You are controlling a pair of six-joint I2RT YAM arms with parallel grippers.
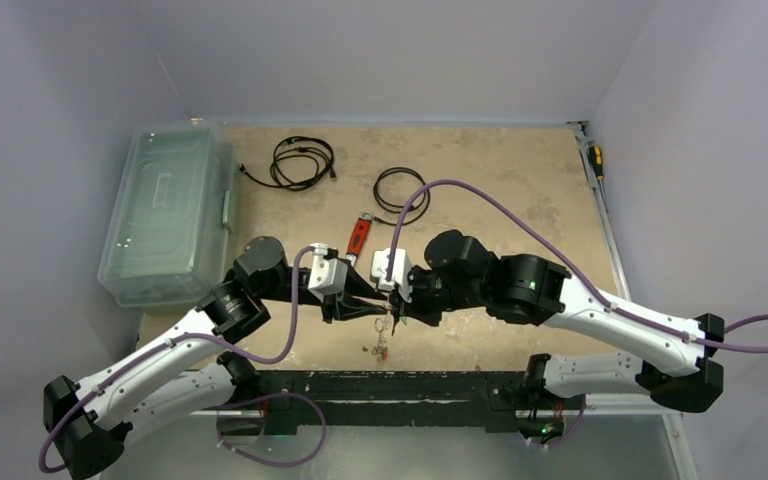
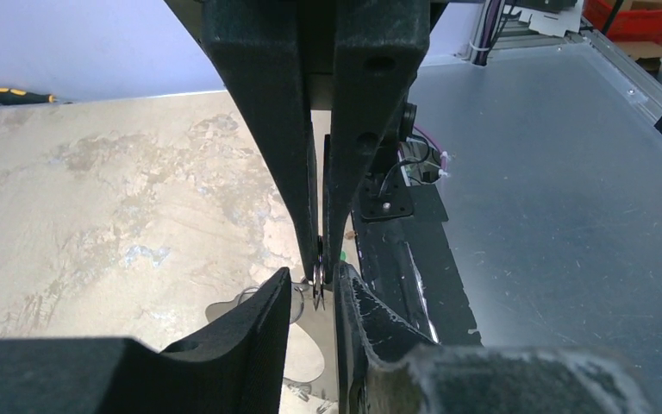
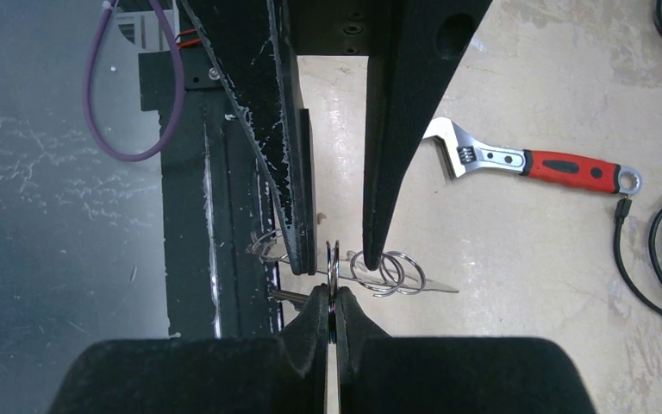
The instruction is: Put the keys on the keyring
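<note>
Both arms are nose to nose over the near edge of the table [image 1: 520,190], right in the middle. The right gripper [image 3: 334,297] has its fingers pressed together on the keyring [image 3: 334,250], a thin silvery loop seen edge-on from its own camera and standing upright out of the pinch. Opposite it, the left gripper [image 3: 339,259] comes in with its fingers apart, one on each side of that loop. The loop sits in the gap between them, and I see neither finger pressing on it. One left fingertip [image 3: 371,246] overlaps a little cluster of small rings [image 3: 390,272] just beside the loop (through them or only in front of them, I can't tell). From above, the keys [image 1: 381,345] dangle just under the spot where the two grippers meet, too small for me to make out any colours. A flat silvery blade [image 3: 435,285] pokes out sideways past the small rings. Behind all this the red-handled wrench [image 3: 560,168] lies flat on the table, well apart from the grippers, and black cables [image 1: 302,160] are coiled further back.
</note>
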